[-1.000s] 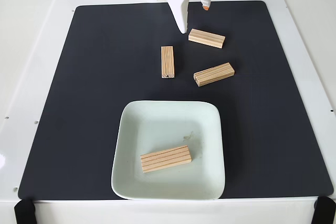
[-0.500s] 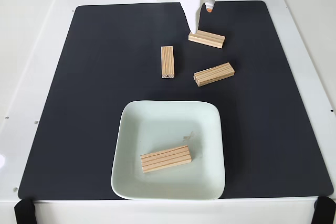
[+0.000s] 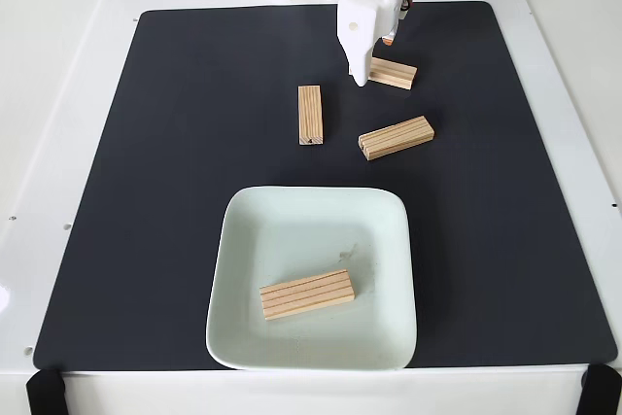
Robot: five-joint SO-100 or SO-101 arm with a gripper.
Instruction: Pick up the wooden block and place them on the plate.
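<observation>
From where I stand, a black mat (image 3: 194, 191) covers most of the white table (image 3: 49, 94), and the white arm reaches in from the far edge. Its gripper (image 3: 373, 60) hangs low over the far part of the mat, a little right of the middle. The long white finger (image 3: 358, 51) points down and ends at the left end of a wooden block (image 3: 394, 73) that lies crosswise near the far edge. The other finger, tipped in orange (image 3: 389, 41), shows just behind that block. The jaws stand apart with the block's left end between them, but from this angle I cannot quite tell whether either finger touches the wood; it looks spread rather than clamped.

Two more blocks lie loose on the mat toward its centre. One (image 3: 310, 115) stands lengthwise, pointing from far edge to near edge, left of the gripper. The other (image 3: 396, 137) lies at a slight slant to the right of it, nearer to me than the block under the gripper. All three are apart from each other.

The plate (image 3: 292, 216), pale mint green, sits near the mat's near edge, about midway along it. A fourth block (image 3: 306, 294) lies inside the plate, in its near half, tilted a little. A small dark smudge (image 3: 350, 255) marks the plate just beyond that block.
</observation>
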